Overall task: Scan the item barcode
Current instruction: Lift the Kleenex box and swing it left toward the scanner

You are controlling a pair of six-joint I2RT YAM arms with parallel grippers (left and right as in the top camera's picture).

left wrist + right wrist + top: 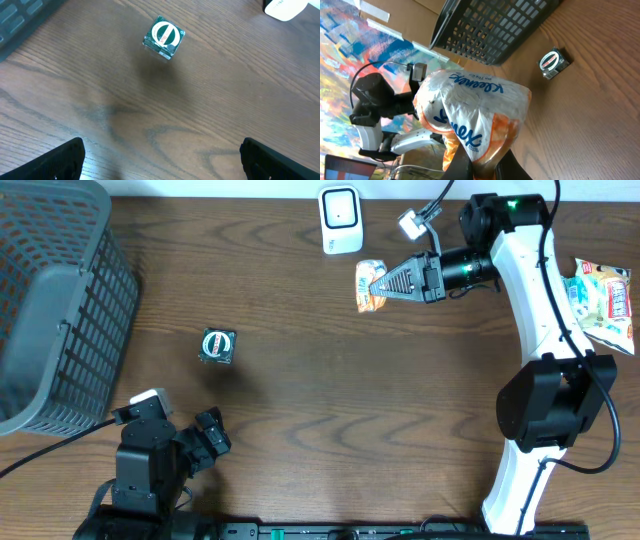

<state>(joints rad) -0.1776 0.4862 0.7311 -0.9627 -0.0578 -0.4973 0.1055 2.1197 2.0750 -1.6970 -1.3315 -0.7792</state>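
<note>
Closest to my right wrist camera is the Kleenex tissue pack (475, 115), white and orange and crinkled, pinched at its lower end by my right gripper (482, 170), whose jaws are clamped tight on the wrapper. From overhead, that gripper (385, 282) reaches in from the right and the pack (371, 285) sits just below and slightly right of the white scanner (341, 220), near it but apart. I think the pack is lifted clear of the table (330, 410), though the view from above does not settle it.

My left gripper (205, 435) is far from the scanner, down toward the near left edge, its jaws spread wide and gripping nothing; its two dark fingers (65, 160) frame bare wood. A small green box (217, 345) with a round label lies on the table well left of and below the scanner. The grey basket (50, 310) is farther left again. A snack bag (605, 300) lies well right of the scanner, beyond my right arm
</note>
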